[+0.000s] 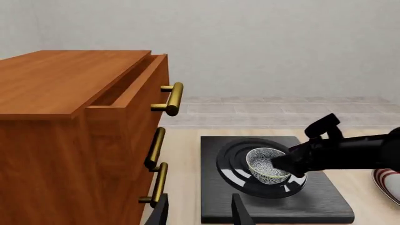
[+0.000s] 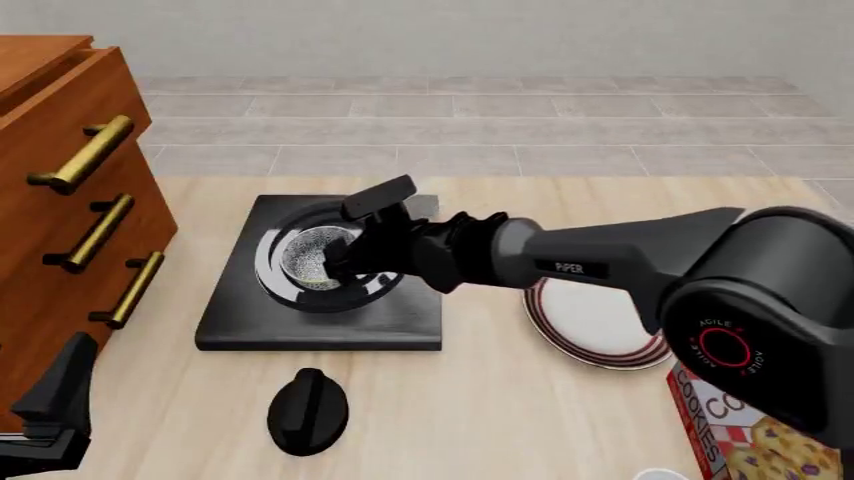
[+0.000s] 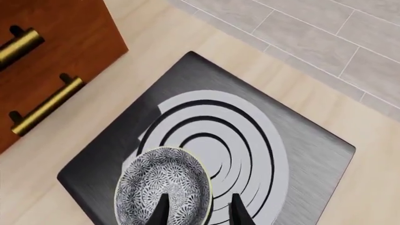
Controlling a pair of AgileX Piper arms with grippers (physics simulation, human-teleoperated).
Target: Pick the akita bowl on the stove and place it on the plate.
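Note:
The akita bowl [image 2: 314,258] [image 1: 265,163] [image 3: 164,187] has a speckled inside and sits on the stove [image 2: 387,322] [image 1: 312,201] [image 3: 312,154], off the burner's centre, toward the cabinet side. My right gripper [image 2: 350,262] [image 3: 198,211] [image 1: 284,163] is open and low at the bowl. One finger is inside it and the other outside, so they straddle its rim. The red-ringed white plate [image 2: 594,322] [image 1: 388,183] lies to the right of the stove, partly under the right arm. My left gripper [image 1: 201,213] [image 2: 54,410] is open at the front left, well away from the bowl.
A wooden drawer cabinet [image 2: 60,180] [image 1: 75,117] with brass handles stands left of the stove, its top drawer slightly open. A black knob [image 2: 307,408] lies in front of the stove. A cookie box [image 2: 747,435] is at the front right.

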